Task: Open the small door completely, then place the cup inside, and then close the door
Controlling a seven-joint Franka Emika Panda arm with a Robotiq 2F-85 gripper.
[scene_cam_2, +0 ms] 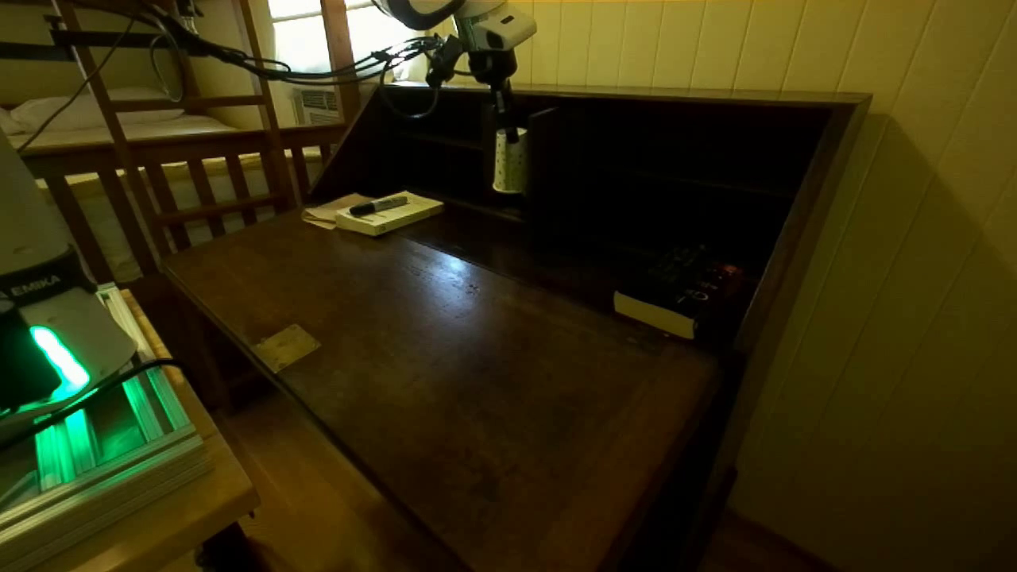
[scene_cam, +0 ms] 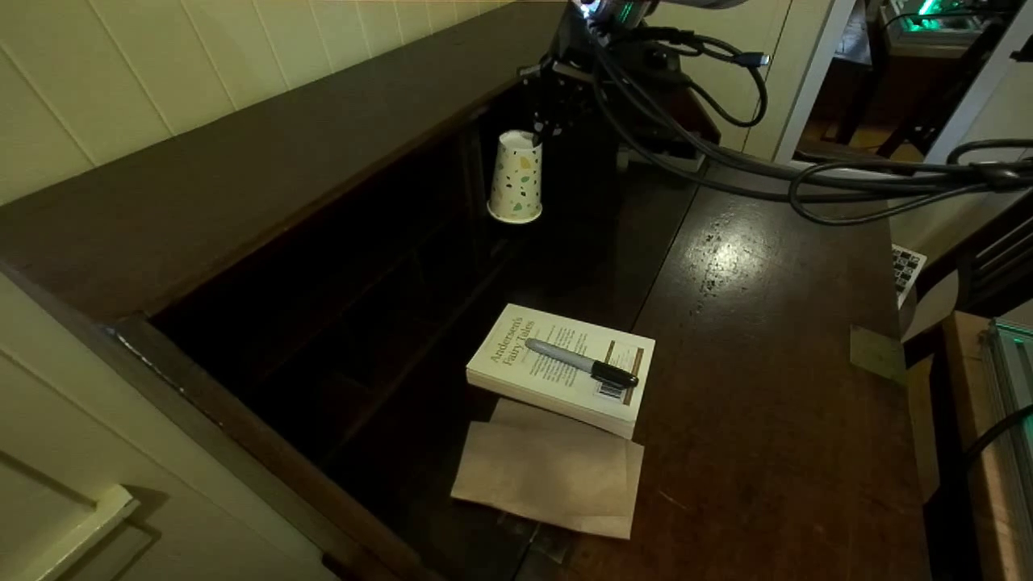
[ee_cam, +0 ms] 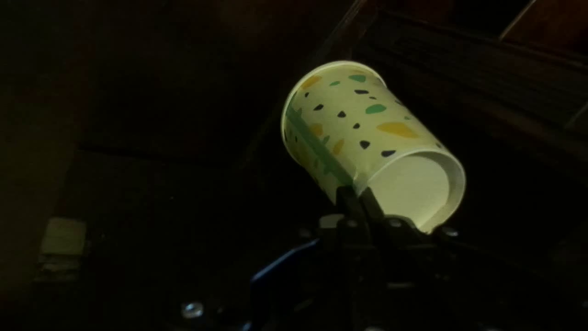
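The white cup [scene_cam: 516, 181] with coloured speckles hangs upside down, wide rim downward, above the desk. It also shows in an exterior view [scene_cam_2: 511, 167] and in the wrist view [ee_cam: 358, 119]. My gripper [ee_cam: 360, 195] is shut on the wall of the cup at its base rim; the fingertips pinch the paper there. The gripper also shows in both exterior views [scene_cam: 539, 133] [scene_cam_2: 512, 135]. The small door [scene_cam_2: 545, 155], a dark upright panel, stands out from the desk's compartments just beside the cup. Its hinge and the compartment interior are too dark to make out.
A white book [scene_cam: 565, 363] with a grey marker [scene_cam: 581, 363] on top lies on the desk surface [scene_cam: 750, 387]. Brown paper [scene_cam: 549, 476] lies beside it. A thick black book [scene_cam_2: 675, 294] lies at the desk's far side. Cables [scene_cam: 807, 181] hang from the arm.
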